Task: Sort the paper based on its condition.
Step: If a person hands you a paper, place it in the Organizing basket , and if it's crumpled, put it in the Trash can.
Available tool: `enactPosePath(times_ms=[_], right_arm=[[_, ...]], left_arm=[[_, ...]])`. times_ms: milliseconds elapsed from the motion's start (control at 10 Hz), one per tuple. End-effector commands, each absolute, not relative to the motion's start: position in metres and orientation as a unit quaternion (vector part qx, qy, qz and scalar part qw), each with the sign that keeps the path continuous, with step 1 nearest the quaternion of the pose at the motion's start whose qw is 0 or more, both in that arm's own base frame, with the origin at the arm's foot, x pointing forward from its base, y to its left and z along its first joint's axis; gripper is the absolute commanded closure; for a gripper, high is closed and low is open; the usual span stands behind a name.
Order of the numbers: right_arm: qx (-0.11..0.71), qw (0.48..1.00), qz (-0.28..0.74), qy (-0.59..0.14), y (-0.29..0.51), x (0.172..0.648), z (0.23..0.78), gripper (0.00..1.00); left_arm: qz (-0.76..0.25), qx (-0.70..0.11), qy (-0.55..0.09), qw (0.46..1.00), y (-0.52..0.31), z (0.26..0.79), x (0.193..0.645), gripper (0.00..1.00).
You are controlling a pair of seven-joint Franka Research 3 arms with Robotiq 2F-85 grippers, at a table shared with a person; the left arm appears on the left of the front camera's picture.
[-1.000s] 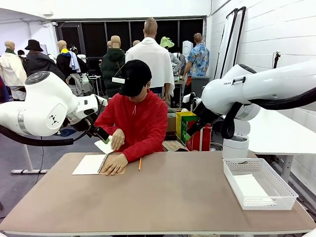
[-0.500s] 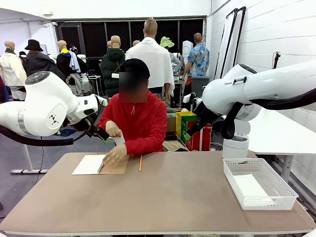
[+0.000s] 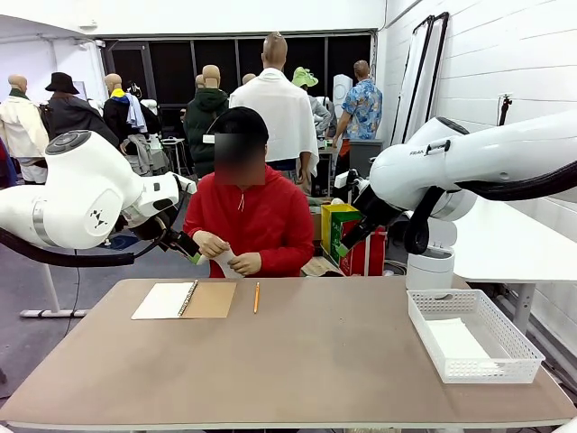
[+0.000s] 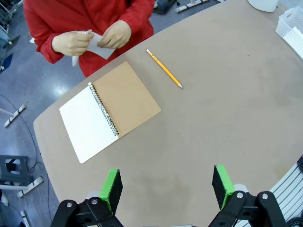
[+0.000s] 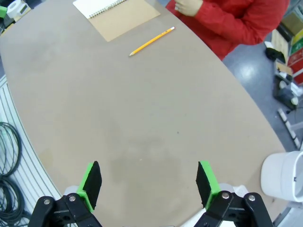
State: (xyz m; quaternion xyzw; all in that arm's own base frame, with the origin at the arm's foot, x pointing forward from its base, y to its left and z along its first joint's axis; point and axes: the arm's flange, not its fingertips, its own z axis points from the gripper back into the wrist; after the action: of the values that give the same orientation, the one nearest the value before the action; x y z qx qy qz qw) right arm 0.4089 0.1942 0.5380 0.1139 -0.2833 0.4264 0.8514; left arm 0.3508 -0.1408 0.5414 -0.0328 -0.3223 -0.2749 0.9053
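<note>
Both claws hang wide apart and empty, left claw (image 4: 165,187) and right claw (image 5: 147,182), high over the bare tabletop (image 3: 315,361). At the far edge lie the notebook (image 4: 109,111) and pencil (image 4: 164,69). Beyond it, the person's hands (image 4: 94,40) have lifted off the notebook and now work the paper (image 4: 102,46); a handover looks close.

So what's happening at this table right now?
A person in red holds a sheet of paper in both hands at the far edge of the table. An open notebook and a pencil lie in front of them. Both robot arms hang back, left end effector and right end effector open and empty. A white basket sits on the right.
</note>
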Motion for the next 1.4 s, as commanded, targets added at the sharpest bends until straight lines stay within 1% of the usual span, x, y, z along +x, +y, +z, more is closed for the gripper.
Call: enactPosePath(times_ms=[0, 1300], right_arm=[[0.111, 0.852, 0.426, -0.284, 0.1952, 0.4107, 0.5385, 0.00], [0.111, 0.852, 0.426, -0.284, 0.1952, 0.4107, 0.5385, 0.00]], left_arm=[[-0.274, -0.033, -0.324, 0.905, -0.1402, 0.5414, 0.3509, 0.00], [-0.274, -0.033, -0.324, 0.905, -0.1402, 0.5414, 0.3509, 0.00]])
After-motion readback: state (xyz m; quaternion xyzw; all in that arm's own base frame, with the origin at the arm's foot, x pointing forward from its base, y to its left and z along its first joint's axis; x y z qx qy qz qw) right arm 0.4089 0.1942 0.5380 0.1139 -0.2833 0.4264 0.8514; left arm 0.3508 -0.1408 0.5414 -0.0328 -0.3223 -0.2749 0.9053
